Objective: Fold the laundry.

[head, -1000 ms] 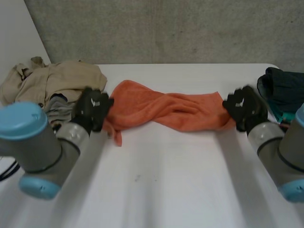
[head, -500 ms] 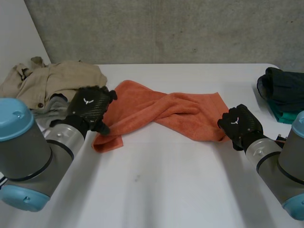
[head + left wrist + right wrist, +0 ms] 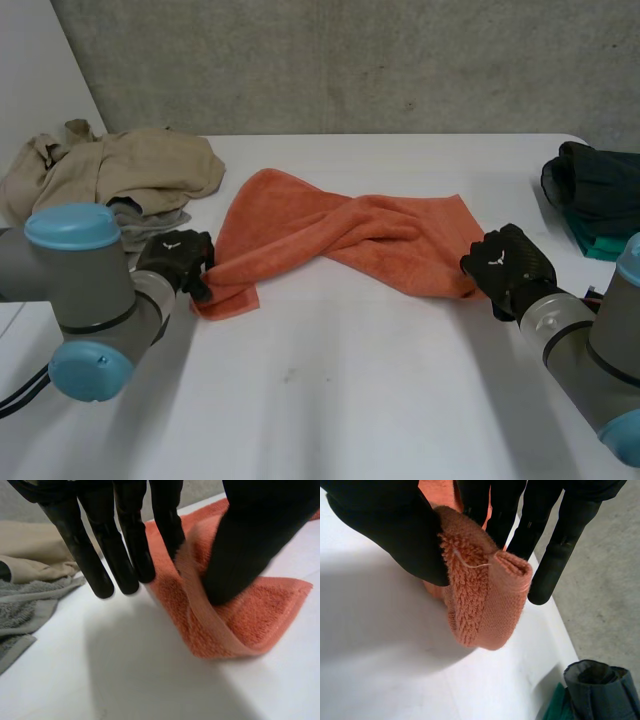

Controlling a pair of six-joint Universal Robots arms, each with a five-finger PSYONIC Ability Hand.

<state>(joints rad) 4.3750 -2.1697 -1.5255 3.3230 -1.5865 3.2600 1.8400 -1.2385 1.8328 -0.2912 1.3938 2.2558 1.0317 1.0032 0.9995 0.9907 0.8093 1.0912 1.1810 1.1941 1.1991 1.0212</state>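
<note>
An orange towel (image 3: 340,235) lies twisted across the middle of the white table (image 3: 350,400). My left hand (image 3: 175,260) is at its near left corner, which is folded over on the table. In the left wrist view the towel's hem (image 3: 240,620) rises between my thumb (image 3: 250,540) and one straight finger, pinched there, while the other fingers (image 3: 125,545) hang free beside it. My right hand (image 3: 510,265) is at the towel's right corner. Its thumb (image 3: 395,525) and fingers pinch the rolled corner (image 3: 480,595) just above the table.
A heap of beige clothes (image 3: 120,170) with a grey towel (image 3: 140,215) under it lies at the back left, close to my left hand. Dark blue and green clothes (image 3: 595,195) sit at the table's right edge, beyond the right hand.
The towel, lying on the table with its ends held up a second ago, now has its left end down too. My left hand opened and came down at the folded left corner. The right hand came nearer.
</note>
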